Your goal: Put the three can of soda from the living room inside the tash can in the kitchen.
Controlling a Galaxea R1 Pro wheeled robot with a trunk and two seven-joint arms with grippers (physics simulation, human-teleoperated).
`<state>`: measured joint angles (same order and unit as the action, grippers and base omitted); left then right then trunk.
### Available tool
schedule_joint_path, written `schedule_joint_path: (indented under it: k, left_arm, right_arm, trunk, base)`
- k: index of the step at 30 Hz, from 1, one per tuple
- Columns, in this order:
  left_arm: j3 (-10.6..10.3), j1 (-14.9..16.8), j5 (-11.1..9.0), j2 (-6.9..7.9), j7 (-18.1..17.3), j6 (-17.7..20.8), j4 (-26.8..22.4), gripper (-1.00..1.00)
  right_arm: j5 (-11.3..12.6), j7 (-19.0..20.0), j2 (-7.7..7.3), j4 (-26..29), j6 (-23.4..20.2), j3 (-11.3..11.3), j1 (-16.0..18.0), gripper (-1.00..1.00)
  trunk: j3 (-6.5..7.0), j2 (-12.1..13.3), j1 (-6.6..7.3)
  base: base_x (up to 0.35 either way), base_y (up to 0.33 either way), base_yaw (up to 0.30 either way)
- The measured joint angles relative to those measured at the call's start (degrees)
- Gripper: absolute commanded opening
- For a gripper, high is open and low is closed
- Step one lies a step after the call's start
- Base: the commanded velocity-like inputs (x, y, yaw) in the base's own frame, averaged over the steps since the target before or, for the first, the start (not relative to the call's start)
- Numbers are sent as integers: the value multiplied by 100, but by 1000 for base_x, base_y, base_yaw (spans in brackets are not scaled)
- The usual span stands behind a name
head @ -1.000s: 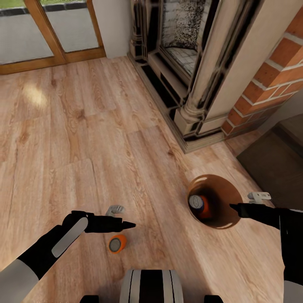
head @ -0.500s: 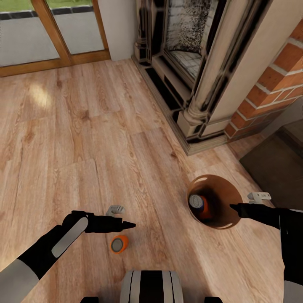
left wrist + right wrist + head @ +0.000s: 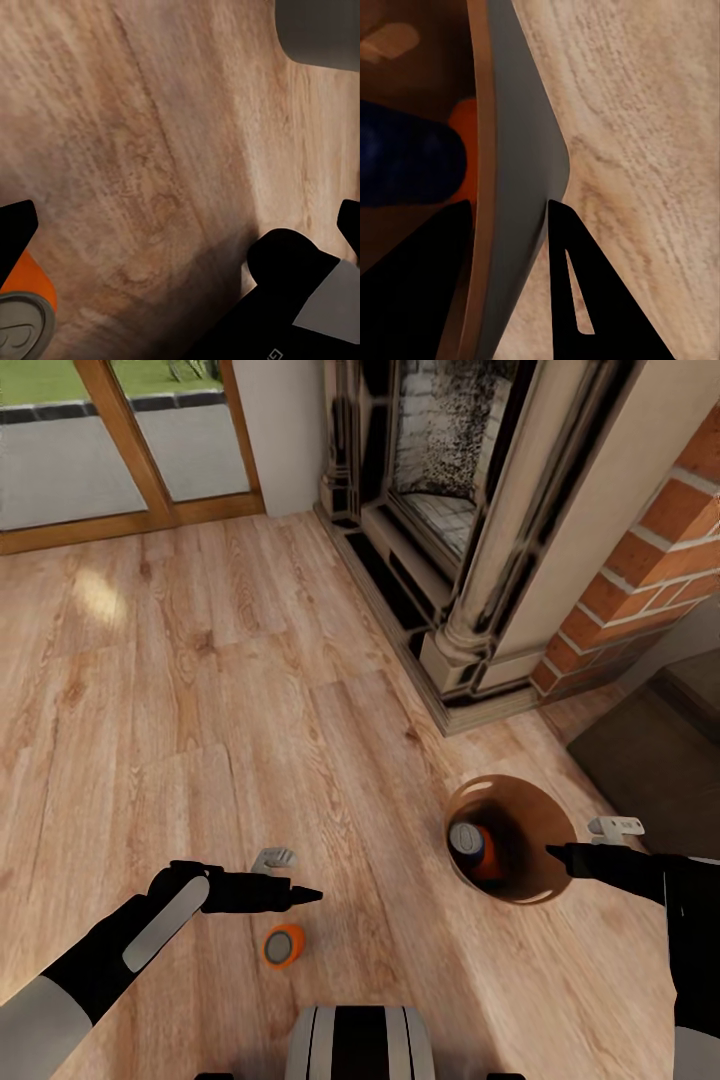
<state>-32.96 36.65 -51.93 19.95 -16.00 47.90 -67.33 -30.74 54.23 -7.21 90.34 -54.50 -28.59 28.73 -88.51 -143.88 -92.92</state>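
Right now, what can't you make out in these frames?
- Cans inside the trash can: head view shows one silver top over orange; lower parts hidden by the bin wall.
- Orange can: cut by the left wrist frame edge.
- Right gripper: straddles the bin rim; contact unclear.
- Left gripper: holds nothing.

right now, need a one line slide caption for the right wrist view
Right tool pinches the grey wall of the trash can, blue can and orange can inside, above wood floor.
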Motion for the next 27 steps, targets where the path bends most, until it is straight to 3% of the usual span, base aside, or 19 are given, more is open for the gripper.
schedule_joint_path:
  k: [19, 22, 27]
  left_arm:
    - [0, 0, 7, 0, 0, 0, 0, 100]
    - [63, -76, -60, 96, -96, 96, -96, 100]
    - [136, -92, -70, 126, -160, 131, -150, 100]
  right_arm:
    - [1, 26, -7, -1, -6, -8, 0, -100]
    - [-119, 28, 8, -9, 55, -43, -1, -100]
    - [-397, 69, -48, -9, 107, -51, 0, -100]
  trunk:
    - [99, 0, 0]
    - [98, 0, -1]
    - [99, 0, -1]
  base:
    - [0, 0, 0]
    - [0, 0, 0]
    - [0, 0, 0]
